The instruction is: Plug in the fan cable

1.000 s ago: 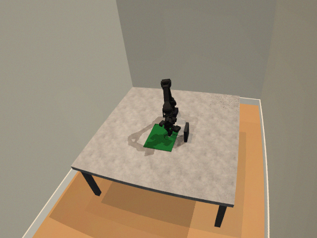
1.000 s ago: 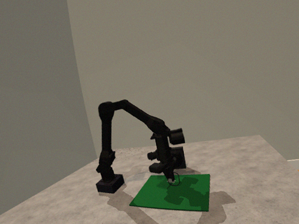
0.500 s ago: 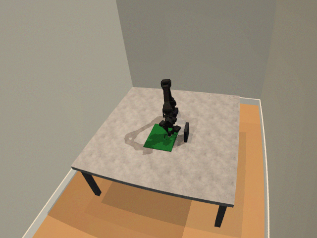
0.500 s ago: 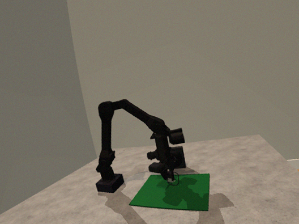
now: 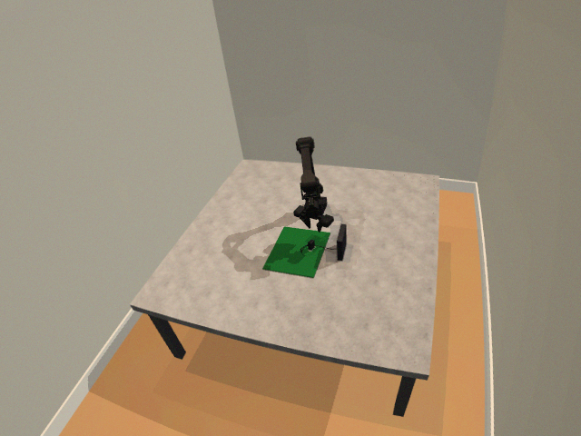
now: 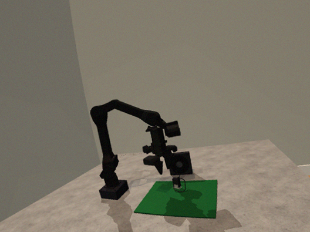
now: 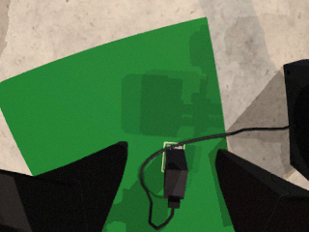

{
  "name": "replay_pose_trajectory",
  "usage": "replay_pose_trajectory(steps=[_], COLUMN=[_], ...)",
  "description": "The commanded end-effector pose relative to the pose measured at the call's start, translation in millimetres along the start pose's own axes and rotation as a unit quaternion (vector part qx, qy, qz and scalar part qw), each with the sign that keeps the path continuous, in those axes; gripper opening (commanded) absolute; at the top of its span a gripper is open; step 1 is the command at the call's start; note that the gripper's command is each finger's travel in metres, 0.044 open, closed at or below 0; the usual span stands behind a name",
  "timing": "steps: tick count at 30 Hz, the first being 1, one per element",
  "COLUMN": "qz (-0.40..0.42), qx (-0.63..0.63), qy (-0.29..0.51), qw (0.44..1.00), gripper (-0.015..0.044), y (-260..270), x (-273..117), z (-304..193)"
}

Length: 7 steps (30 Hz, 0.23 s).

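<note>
Green board (image 6: 193, 200) is the landmark on the grey table (image 5: 290, 304). Standing upright near the board's fan-side edge is the dark plug (image 7: 176, 174), over the pale outline of the header (image 7: 173, 146), its thin cable (image 7: 258, 130) looping off the board toward the black fan (image 6: 181, 163) just beside that edge. The gripper (image 7: 170, 203) hangs above the board with its fingers spread wide on either side of the plug, touching neither it nor the board and holding nothing. By my judgement the pushing is done and the step in hand is the release and retreat. How deep the plug sits cannot be told. The next move calls for a straight rise, clear of the cable loop.
</note>
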State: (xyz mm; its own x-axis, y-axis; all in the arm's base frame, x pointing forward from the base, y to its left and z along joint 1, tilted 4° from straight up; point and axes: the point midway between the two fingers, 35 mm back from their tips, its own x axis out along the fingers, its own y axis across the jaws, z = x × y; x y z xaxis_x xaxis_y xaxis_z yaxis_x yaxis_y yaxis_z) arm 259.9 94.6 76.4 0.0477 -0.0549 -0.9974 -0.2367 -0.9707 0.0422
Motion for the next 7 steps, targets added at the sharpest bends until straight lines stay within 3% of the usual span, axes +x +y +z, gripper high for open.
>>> replay_pose_trajectory(steps=[1, 7], qz=[0.001, 0.002], qx=[-0.001, -0.002], qy=[-0.001, -0.003], qw=[1.0, 1.0], gripper=[0.026, 0.026], y=[15.2, 28.0], x=[-0.2, 4.9], z=[45.4, 75.4])
